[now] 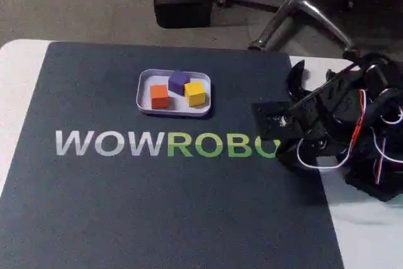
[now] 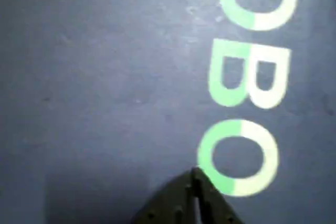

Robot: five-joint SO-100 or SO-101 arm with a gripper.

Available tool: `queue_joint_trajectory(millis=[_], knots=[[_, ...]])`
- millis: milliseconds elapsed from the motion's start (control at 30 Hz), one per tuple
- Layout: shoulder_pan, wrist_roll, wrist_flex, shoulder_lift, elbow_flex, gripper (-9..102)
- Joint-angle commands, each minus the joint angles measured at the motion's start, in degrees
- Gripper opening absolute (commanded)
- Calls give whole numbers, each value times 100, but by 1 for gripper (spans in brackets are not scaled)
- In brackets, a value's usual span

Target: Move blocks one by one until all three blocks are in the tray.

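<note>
Because all three blocks sit inside the tray (image 1: 145, 86) in the fixed view, you can judge the task as done: the purple block (image 1: 179, 81) lies toward the tray's far side, the orange block (image 1: 159, 96) and the yellow block (image 1: 195, 93) nearer, close together. Your gripper (image 1: 267, 121) sits well apart to the right, low over the dark mat (image 1: 126, 206), by the lettering's end.

Turning to the wrist view, you see the fingertips (image 2: 195, 182) pressed together with no gap, gripping nothing, above the mat's green letters (image 2: 247, 77).
</note>
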Motion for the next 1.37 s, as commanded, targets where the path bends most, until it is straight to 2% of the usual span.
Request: queue_joint_trajectory(millis=[0, 1333], knots=[[114, 26, 70, 18, -26, -8], [176, 26, 114, 9, -26, -6]])
